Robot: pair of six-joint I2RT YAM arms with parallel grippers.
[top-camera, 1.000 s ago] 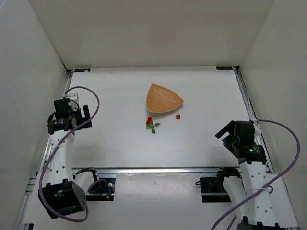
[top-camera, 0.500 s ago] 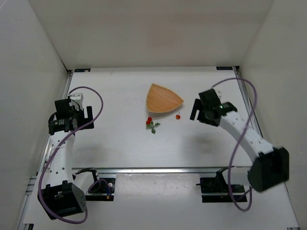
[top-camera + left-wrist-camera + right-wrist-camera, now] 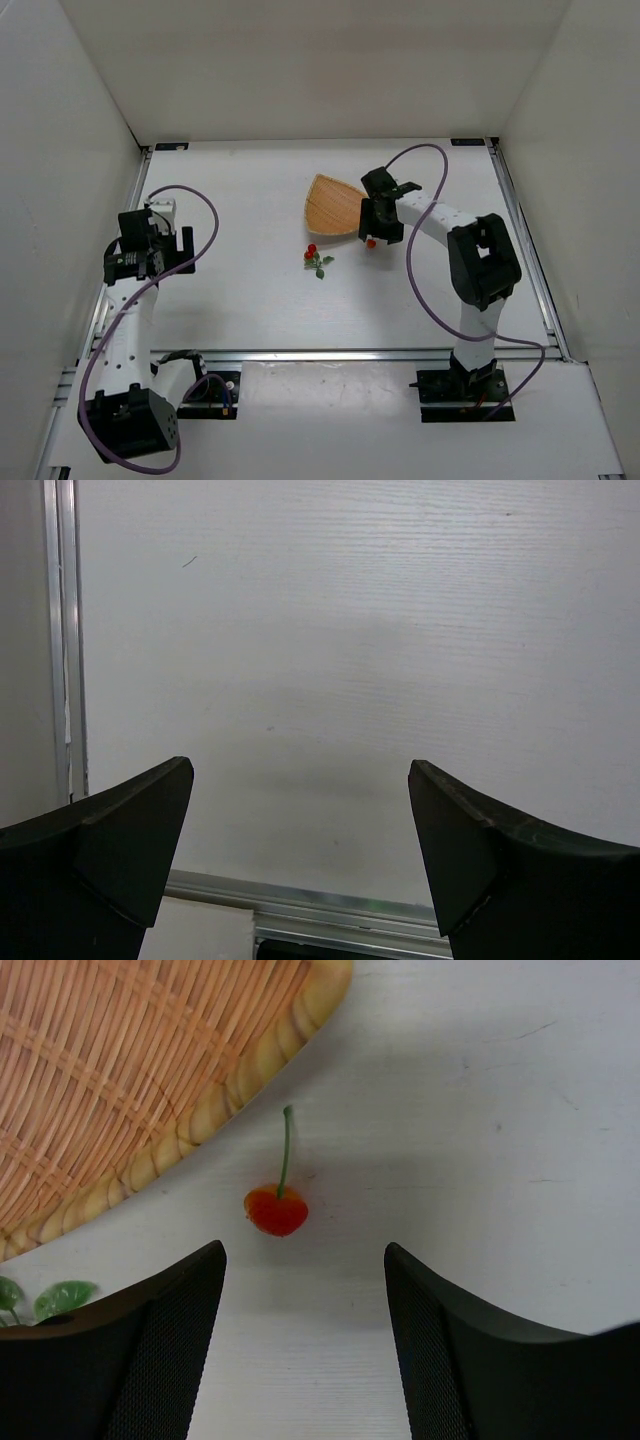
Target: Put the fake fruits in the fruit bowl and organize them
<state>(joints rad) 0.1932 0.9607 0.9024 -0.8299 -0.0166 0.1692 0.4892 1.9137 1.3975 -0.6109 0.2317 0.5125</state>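
My left gripper (image 3: 300, 768): jaws spread wide and gripping nothing. It hangs over bare table (image 3: 350, 630) at the 9 o'clock side of the workspace, well apart from the fruit. In its wrist view an aluminium rail (image 3: 300, 905) runs across at 6 o'clock.

My right gripper (image 3: 302, 1250): jaws apart, not closed on anything. The arm is stretched out to the middle of the table, and the fingers sit low beside the bowl's 4 o'clock corner.

Single cherry (image 3: 277, 1210): on the table just beyond my right fingertips. It lines up with the gap between them, a little toward the left-hand finger in the wrist view, and touches neither. Its thin green stem points to 12 o'clock, with the tip close to the bowl's rim and, as far as I can tell, not on it.

Cherry cluster (image 3: 316, 258): on the table at 9 o'clock from the single cherry, near it but apart. Its red balls are on the bowl side and its green leaves on the side toward my bases. My right wrist view shows only the leaves, at 8 o'clock.

Fruit bowl (image 3: 335, 208): woven, light brown, a rounded triangle with a paler rim, just past both fruits. The single cherry lies off its 4 o'clock corner and the cluster at its 7 o'clock. Both fruits are outside it, on the table.
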